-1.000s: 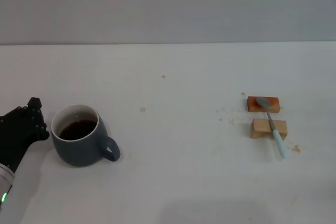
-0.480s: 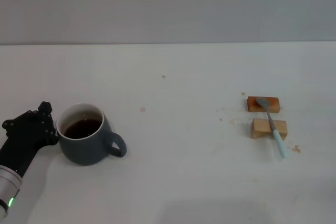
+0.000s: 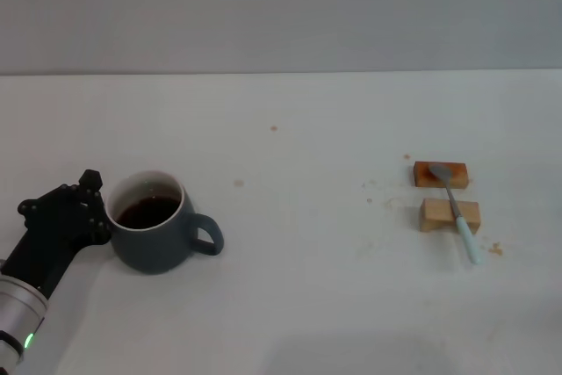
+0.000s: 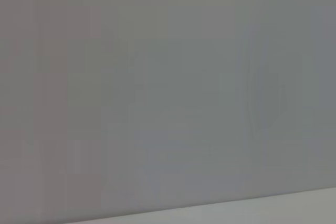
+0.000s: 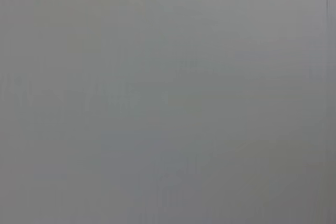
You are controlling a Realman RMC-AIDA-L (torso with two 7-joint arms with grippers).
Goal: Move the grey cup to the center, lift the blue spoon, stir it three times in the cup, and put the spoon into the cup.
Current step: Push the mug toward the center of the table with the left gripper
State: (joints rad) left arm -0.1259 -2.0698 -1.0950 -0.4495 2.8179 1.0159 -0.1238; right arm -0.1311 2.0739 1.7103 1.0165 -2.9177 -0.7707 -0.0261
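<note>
The grey cup (image 3: 156, 245) stands at the near left of the white table, dark brown liquid inside, its loop handle pointing right. My left gripper (image 3: 86, 210), black, is pressed against the cup's left side at table level. The blue spoon (image 3: 458, 208) lies at the right across two small wooden blocks, with its metal bowl on the far block and its pale blue handle toward me. My right gripper is out of view. Both wrist views show a plain grey surface, the left one also a strip of the white table at the bottom.
Two small wooden blocks (image 3: 441, 173) (image 3: 450, 215) hold the spoon at the right. The white table (image 3: 307, 217) has a few small brown specks near the blocks and in the middle. A grey wall stands behind the table.
My left gripper has moved right along the table, and the cup has slid right with it. The cup's handle has turned from front-right to right. The spoon and blocks have not moved.
</note>
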